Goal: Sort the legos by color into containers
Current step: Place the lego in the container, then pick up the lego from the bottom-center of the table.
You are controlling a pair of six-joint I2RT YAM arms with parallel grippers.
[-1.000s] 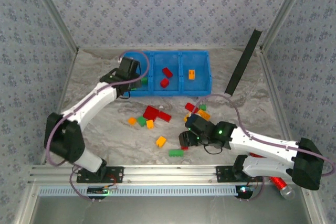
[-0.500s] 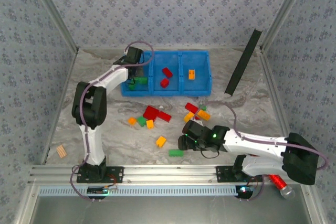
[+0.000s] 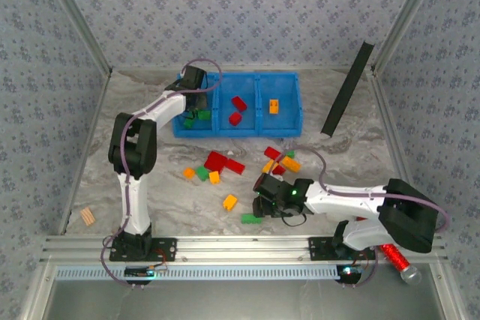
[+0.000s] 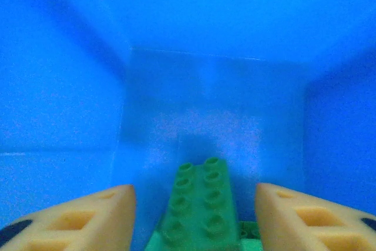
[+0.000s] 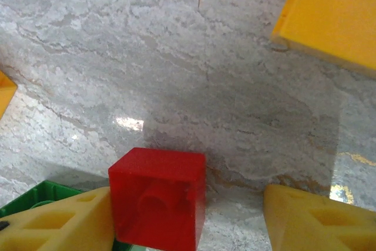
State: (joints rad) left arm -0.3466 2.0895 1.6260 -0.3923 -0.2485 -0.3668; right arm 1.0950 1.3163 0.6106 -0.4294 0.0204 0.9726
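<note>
Inside the compartment, green lego sits off walls.

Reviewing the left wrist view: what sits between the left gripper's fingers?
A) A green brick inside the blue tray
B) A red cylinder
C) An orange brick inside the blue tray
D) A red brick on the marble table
A: a studded green brick sits between the spread fingers of the left gripper, with a gap on each side and the walls of the blue tray all around it.
</note>
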